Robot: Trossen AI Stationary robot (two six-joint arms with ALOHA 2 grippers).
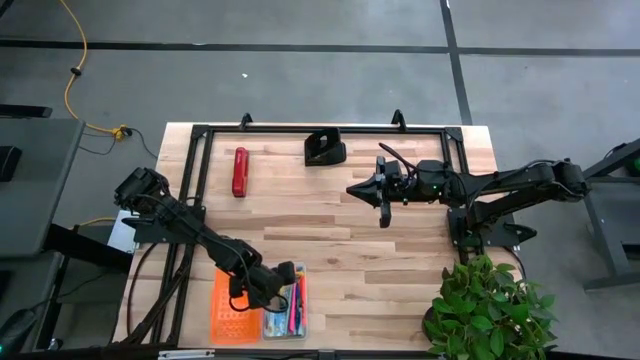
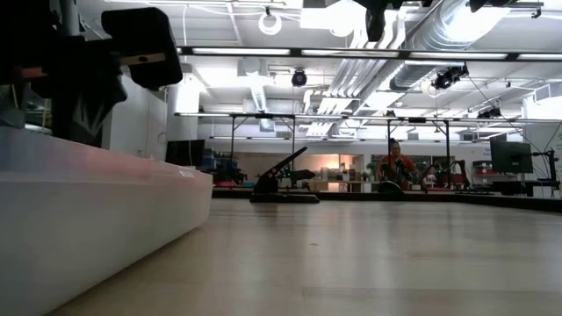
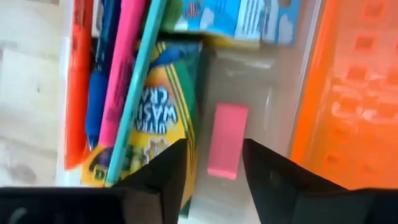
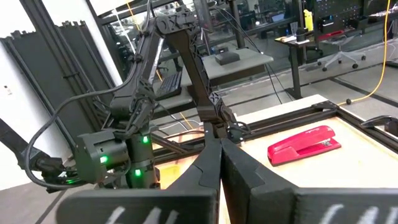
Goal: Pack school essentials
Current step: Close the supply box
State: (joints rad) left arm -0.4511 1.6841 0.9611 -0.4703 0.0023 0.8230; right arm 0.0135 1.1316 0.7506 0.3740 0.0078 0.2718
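My left gripper (image 3: 214, 155) hangs open over a clear plastic box (image 1: 285, 312) at the table's near edge. In the box lie a yellow-green crayon box (image 3: 158, 118), a small blue-and-white box (image 3: 242, 18), and red (image 3: 78, 81), blue (image 3: 102, 74), pink (image 3: 124, 68) and green (image 3: 140, 81) pens. A pink eraser (image 3: 227, 140) lies flat on the box's floor, below the gap between the fingers. My left gripper (image 1: 272, 284) touches nothing. My right gripper (image 1: 384, 205) is shut and waits above the table's middle right.
An orange perforated lid or tray (image 1: 230, 306) lies against the clear box's left side. A red stapler (image 1: 240, 172) and a black tape dispenser (image 1: 325, 148) sit near the far edge. A potted plant (image 1: 490, 310) stands at the near right corner. Bare wood lies between.
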